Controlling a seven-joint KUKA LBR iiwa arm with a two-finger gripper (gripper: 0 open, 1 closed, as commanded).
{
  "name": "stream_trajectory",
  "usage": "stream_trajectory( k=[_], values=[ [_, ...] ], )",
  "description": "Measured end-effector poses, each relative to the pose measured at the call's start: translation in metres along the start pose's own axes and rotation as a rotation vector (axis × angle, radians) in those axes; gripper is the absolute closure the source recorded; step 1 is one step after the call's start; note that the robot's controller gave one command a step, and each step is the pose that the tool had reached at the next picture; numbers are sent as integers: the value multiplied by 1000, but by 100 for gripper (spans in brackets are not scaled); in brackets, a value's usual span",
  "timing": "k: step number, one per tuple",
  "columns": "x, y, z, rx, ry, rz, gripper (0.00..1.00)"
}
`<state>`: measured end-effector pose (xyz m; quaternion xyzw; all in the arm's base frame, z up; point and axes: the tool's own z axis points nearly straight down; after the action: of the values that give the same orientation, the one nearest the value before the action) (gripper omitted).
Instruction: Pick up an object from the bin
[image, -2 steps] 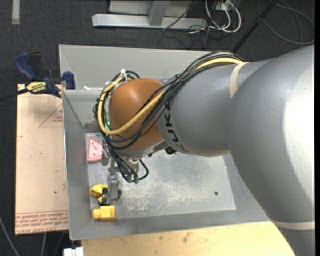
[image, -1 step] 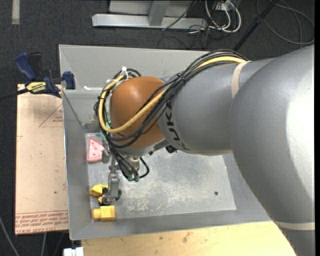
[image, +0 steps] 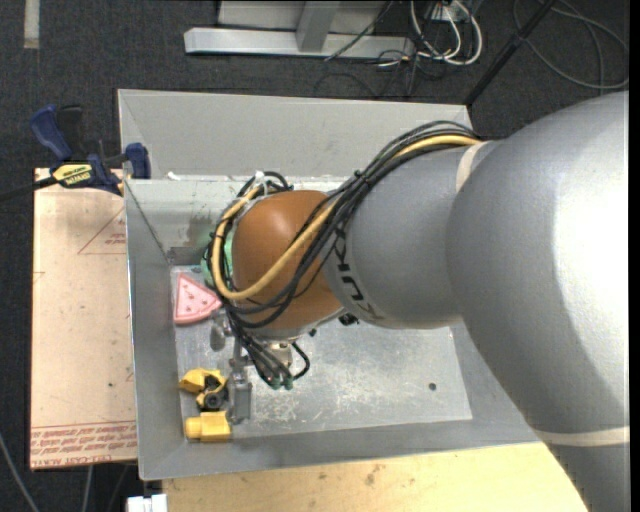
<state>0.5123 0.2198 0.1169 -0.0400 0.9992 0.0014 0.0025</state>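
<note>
the small yellow and black plastic toy (image: 203, 386) lies on the floor of the grey metal bin (image: 400, 392), down in the bottom left corner as the camera view sees it. it is lumpy, yellow on top with a black bit underneath.

my hand (image: 239, 393) is low in the bin, just to the right of that toy. it is so close that i cannot tell if it is touching the toy or not. i cannot tell if my hand is wide or narrow, because it points down and i see it from above. i do not see anything held in it.

just below the toy, close to the bottom wall of the bin, lies a yellow plastic block (image: 207, 430) with flat sides. it is near my hand too, a little down and to the left.

higher up by the left wall lies a pink wedge like a melon slice (image: 192, 300), with a pink edge and small dark dots. it is apart from the two yellow things.

my round orange cover (image: 285, 262) sits above my hand, with black and yellow cables (image: 300, 238) looped over it. something green (image: 211, 256) peeks out at its left side, and i cannot tell what it is.

my big grey arm (image: 520, 270) comes in from the right.
</note>
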Motion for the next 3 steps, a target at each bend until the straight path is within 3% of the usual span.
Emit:
stream_trajectory(
  k=[1,2,3],
  values=[
    [1,-19,44,1,4,-77,0],
    [-6,-3,47,3,5,-31,0],
    [12,22,47,3,2,-105,0]
  ],
)
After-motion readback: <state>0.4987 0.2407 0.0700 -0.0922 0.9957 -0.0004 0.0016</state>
